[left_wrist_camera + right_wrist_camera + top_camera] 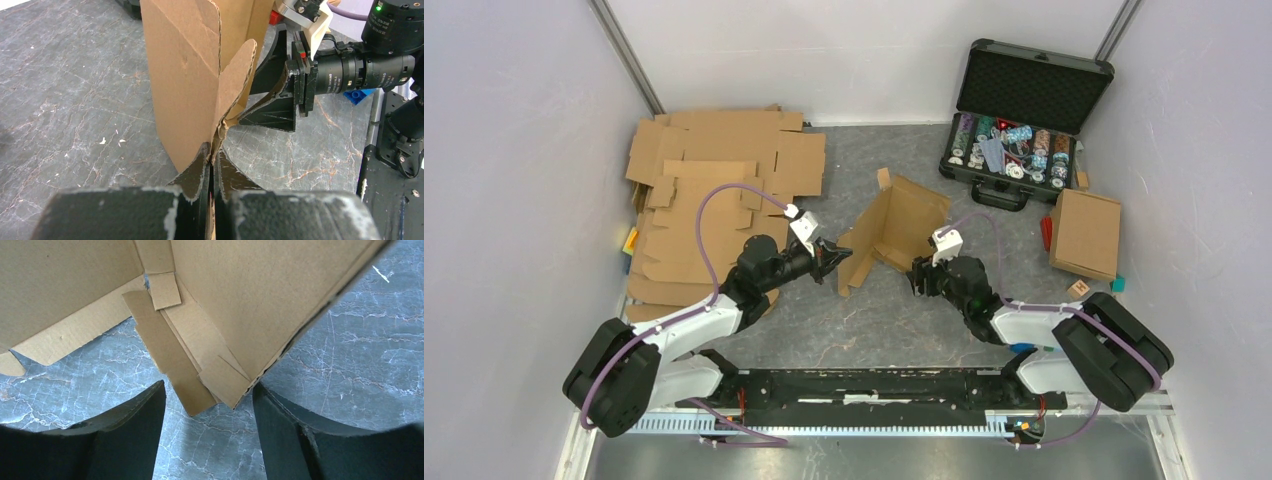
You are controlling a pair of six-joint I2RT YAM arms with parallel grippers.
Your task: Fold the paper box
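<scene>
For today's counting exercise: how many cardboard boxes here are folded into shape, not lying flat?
2: a part-folded box mid-table, pinched by the left gripper; a closed box at right, near the open case. The flat pile could hide others.

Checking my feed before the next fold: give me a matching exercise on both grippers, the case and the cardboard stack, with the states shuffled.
1 left gripper
2 right gripper
3 case
4 stack

a lid up
b open, at a corner of the box
c lying flat, far left
d shut on a box flap

Pairs: 1-d, 2-b, 3-a, 4-c
</scene>
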